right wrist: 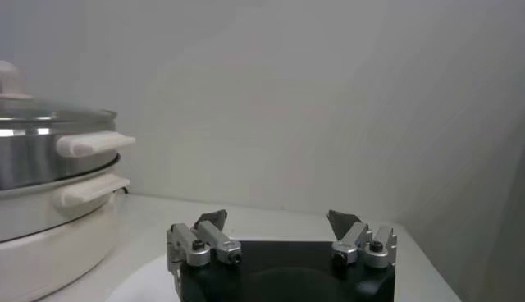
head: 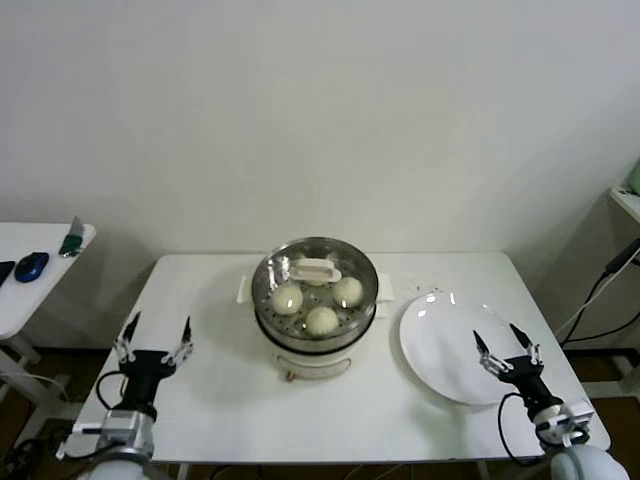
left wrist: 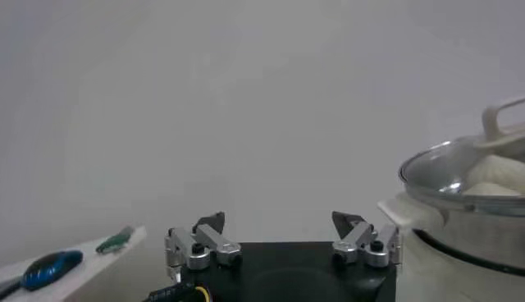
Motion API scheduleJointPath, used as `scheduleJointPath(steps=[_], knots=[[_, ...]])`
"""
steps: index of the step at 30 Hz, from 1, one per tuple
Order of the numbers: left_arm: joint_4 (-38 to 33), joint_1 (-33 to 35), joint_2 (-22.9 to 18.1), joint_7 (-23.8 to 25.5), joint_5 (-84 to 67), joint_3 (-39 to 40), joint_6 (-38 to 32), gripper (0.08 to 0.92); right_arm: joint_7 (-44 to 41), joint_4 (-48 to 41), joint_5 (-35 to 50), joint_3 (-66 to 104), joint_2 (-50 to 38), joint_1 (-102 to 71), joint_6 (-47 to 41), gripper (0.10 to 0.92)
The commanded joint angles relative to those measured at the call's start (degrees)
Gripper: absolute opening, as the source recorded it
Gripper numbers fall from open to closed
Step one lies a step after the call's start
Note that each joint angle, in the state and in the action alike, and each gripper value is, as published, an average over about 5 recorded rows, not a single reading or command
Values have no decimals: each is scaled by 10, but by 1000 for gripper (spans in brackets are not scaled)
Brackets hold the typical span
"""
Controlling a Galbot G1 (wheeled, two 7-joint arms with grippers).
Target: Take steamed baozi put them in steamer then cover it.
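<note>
Baozi (head: 321, 319) sit under the lid (head: 315, 272) in our steamer (head: 315, 340); left gripper (head: 153, 345) and right gripper (head: 506, 352) flank it, open and empty, their work apparently done.

1. The right gripper (right wrist: 281, 234) is low and close to the cam. Its two fingers (right wrist: 212, 238) stand wide apart w/ nothing between them.
2. The steamer (right wrist: 51, 213) is off to one side of the gripper, not touching it.
3. It has a shiny metal part up top and a white pot part under it.
4. Two white handles (right wrist: 90, 144) stick out of the steamer toward the gripper, one above the other.
5. A glass lid (right wrist: 45, 111) sits on top of the steamer.
6. The steamer stands on a white table (right wrist: 271, 220). The table goes on behind the gripper.
7. A plain wall (right wrist: 328, 98) is behind the steamer.
</note>
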Motion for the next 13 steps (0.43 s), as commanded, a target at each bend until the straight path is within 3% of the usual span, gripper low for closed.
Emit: scheduleJointPath(steps=[1,13], knots=[[28,35,-20,11,-51,-31,-96,823,-7,0,10,7,-1,-11,15,823],[24,36,-18,25,-41,-28,-91,823,-10,1,11,8,4,-11,16,823]])
